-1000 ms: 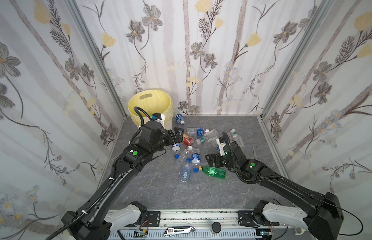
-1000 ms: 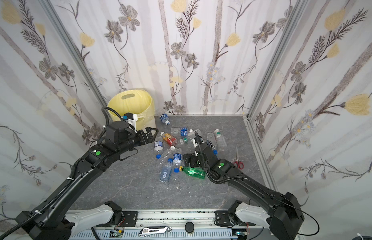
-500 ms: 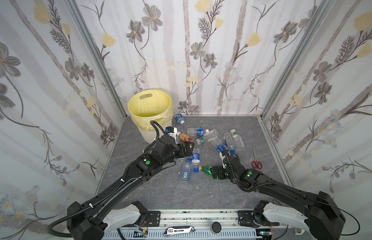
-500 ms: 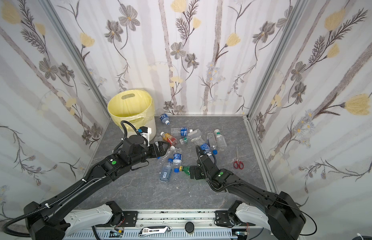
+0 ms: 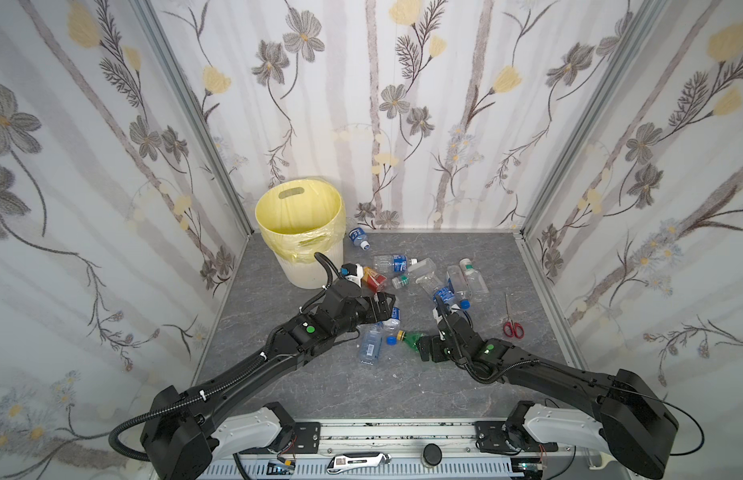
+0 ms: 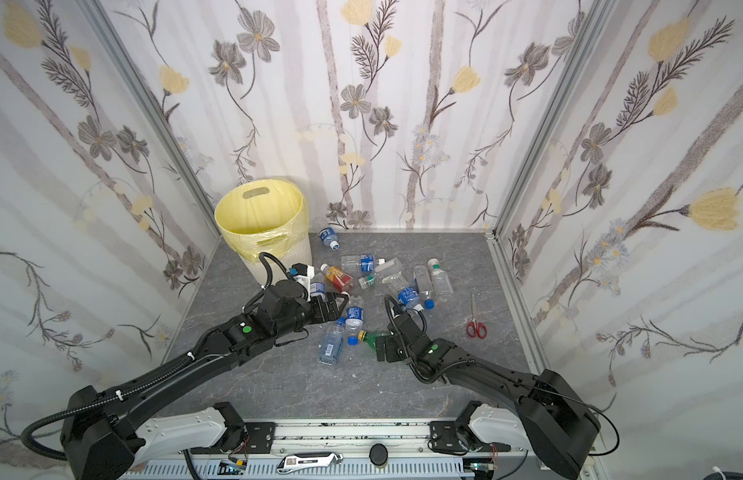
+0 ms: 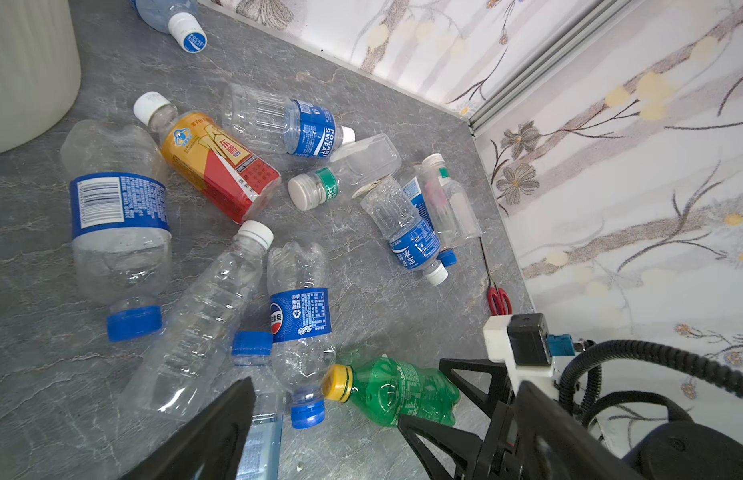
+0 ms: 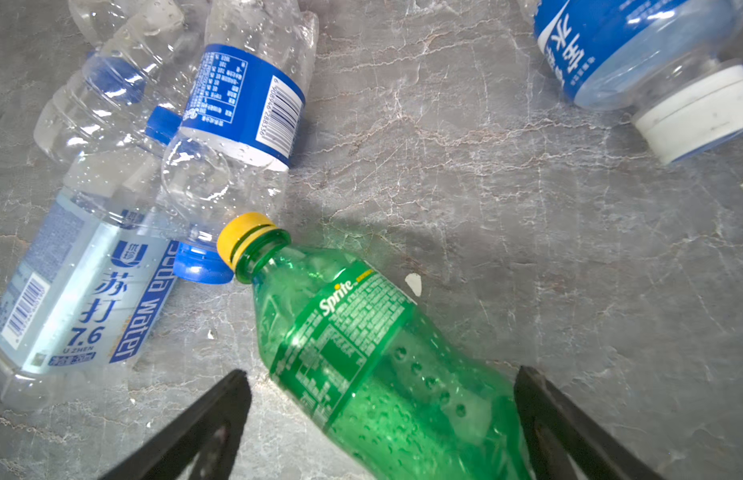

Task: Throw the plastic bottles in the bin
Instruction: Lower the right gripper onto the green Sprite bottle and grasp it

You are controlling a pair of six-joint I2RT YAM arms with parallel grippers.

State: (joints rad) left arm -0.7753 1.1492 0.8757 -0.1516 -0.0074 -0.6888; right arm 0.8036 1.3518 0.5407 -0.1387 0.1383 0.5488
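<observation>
Several plastic bottles lie scattered on the grey floor. A green bottle (image 5: 409, 337) (image 8: 361, 353) with a yellow cap lies between the wide-open jaws of my right gripper (image 5: 424, 348) (image 6: 384, 348); neither finger presses it. My left gripper (image 5: 384, 306) (image 6: 338, 305) hangs open and empty just above a clear blue-labelled bottle (image 6: 354, 316) (image 7: 299, 316). An orange-red labelled bottle (image 5: 374, 278) (image 7: 216, 166) lies just beyond it. The bin (image 5: 307, 274) (image 6: 295, 253), cream-white with a yellow liner, stands at the back left.
Red-handled scissors (image 5: 512, 324) (image 6: 475, 326) lie at the right of the pile. A pale soda-water bottle (image 5: 372, 347) (image 8: 83, 291) lies beside the green one. One bottle (image 5: 358, 239) rests against the back wall next to the bin. Walls close in three sides.
My left arm has swung from beside the bin down and forward to the bottle pile. My right gripper has dropped and drawn back until its jaws straddle the green bottle.
</observation>
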